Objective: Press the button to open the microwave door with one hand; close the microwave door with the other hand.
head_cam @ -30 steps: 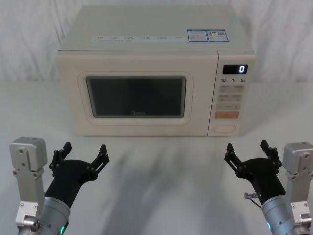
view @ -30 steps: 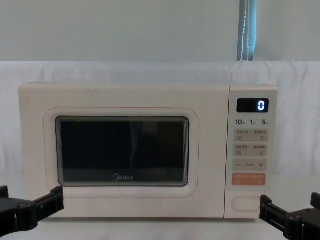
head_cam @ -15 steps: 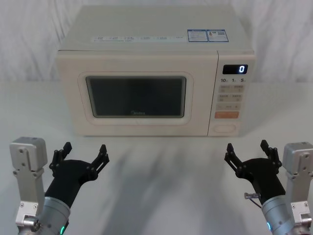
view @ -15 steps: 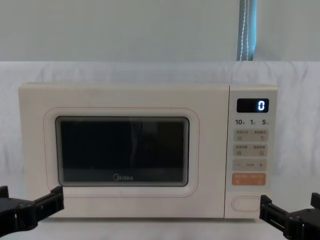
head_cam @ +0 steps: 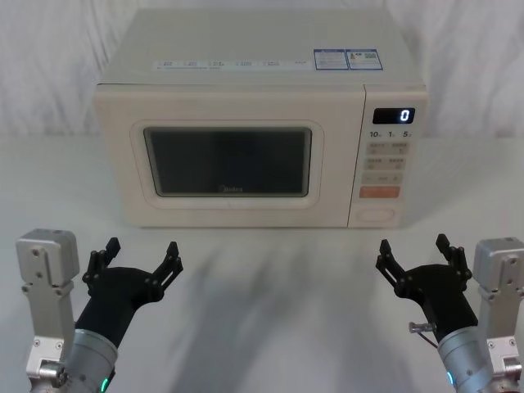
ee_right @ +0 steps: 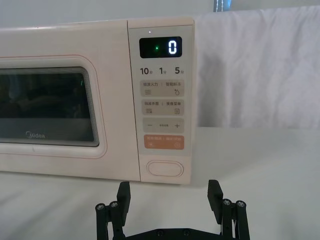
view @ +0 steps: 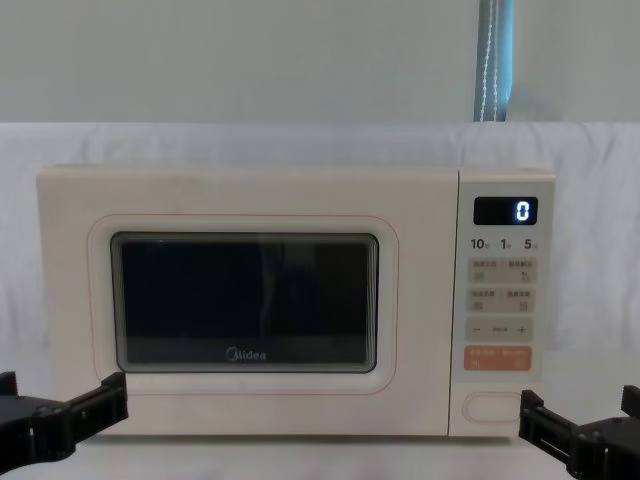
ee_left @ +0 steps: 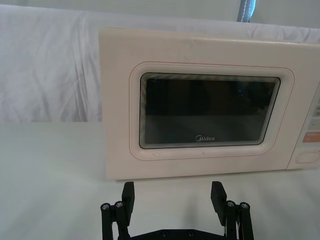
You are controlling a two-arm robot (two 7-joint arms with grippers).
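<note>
A white table [head_cam: 270,278] carries a cream microwave [head_cam: 246,90], which sits toward the far edge, roughly centred between the left and right sides. White cloth [head_cam: 49,57] hangs behind the far edge. The table's near half is bare white surface.

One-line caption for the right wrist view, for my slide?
Right hand open, short of the unpressed button; microwave door shut, display reading 0.

Cream microwave on a white surface

The door [head_cam: 228,160] was cream with a dark window; the button [head_cam: 378,214] plain cream, under an orange key [head_cam: 379,192]; both grippers black.
</note>
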